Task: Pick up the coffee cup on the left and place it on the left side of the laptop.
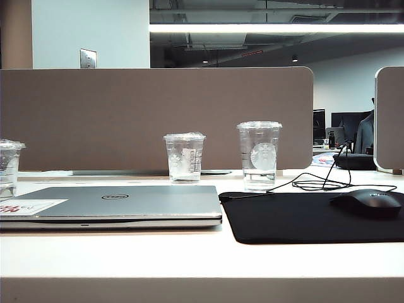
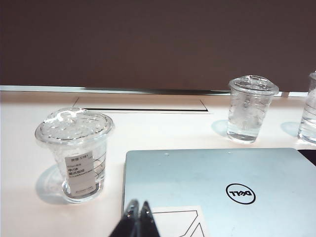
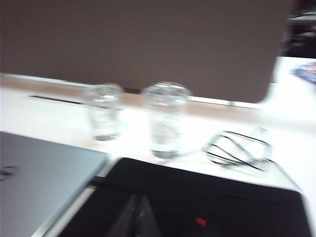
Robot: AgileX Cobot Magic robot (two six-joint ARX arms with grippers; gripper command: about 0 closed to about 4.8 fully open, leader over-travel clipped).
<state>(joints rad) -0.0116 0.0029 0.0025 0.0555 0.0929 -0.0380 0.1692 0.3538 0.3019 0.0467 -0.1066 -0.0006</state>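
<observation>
- Exterior view: you see the coffee cup (image 1: 9,167) at the far left edge, cut off by the frame, standing on the bench (image 1: 189,259) just beside the left end of the closed laptop (image 1: 120,205). It already stands on the side the task names, so I judge the placing is done or nearly so.
- Exterior view: neither tool shows here, so you cannot read any grip from it. The crinkled-lid cup (image 1: 184,158) and the tallest cup (image 1: 259,156) stand behind the laptop, apart from each other, and the mouse (image 1: 368,202) rests on the black mat (image 1: 303,218).
- Left wrist view: the left tool (image 2: 138,217) hangs over the laptop's near edge with its jaws clenched together on nothing. The coffee cup (image 2: 79,155) stands upright just beside the laptop (image 2: 217,190), not touching it as far as you can tell. The laptop's sticker is partly hidden by the tool.
- Right wrist view: blur makes this hard to read. The right tool (image 3: 138,217) shows as a dark wedge over the mat (image 3: 207,202); its tips seem to meet, but you cannot tell for certain. The coffee cup is out of frame.
</observation>
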